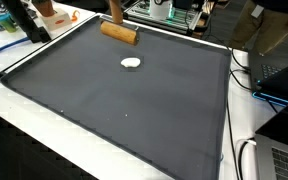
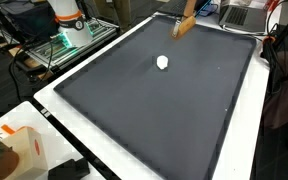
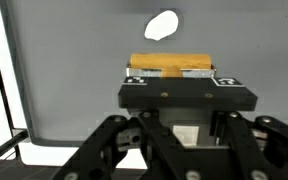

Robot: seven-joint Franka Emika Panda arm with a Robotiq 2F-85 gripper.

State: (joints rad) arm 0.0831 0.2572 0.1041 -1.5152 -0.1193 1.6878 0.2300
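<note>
One wooden roller is pinched in the claw, lying crosswise below the fingers, which press in on its handle from both sides. Under the claw spreads a dark mat that covers most of the white desk. In an exterior view the roller hangs high over the mat, not touching it. Ahead of the claw, apart from the roller, a small white object lies on the mat.
</note>
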